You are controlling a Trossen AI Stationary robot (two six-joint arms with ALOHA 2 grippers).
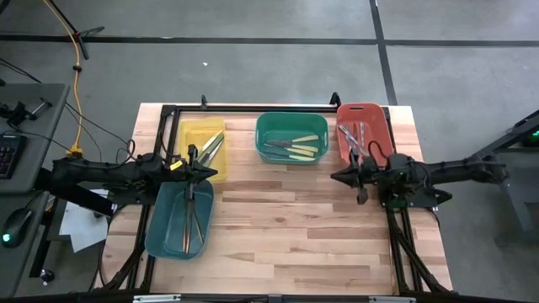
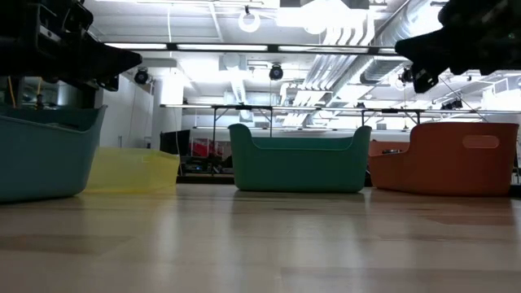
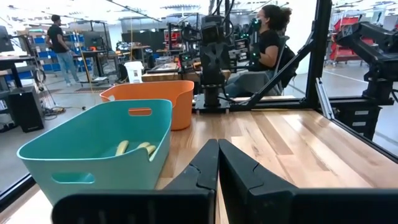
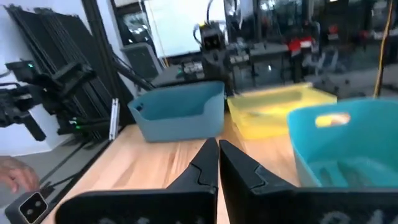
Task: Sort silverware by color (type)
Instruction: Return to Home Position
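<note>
The silverware lies sorted in four bins. Green and yellow handles are in the yellow bin. Yellow handles are in the green bin, also seen as yellow tips. Silver-grey pieces are in the red bin. A few thin pieces lie in the blue-teal bin. My left gripper hovers shut and empty at the seam of the yellow and blue-teal bins. My right gripper hovers shut and empty near the red bin.
Bare wooden table lies between and in front of the two grippers. Both arms hang above bin height in the low view, left arm, right arm. Beyond the table a person sits; a hand shows at the side.
</note>
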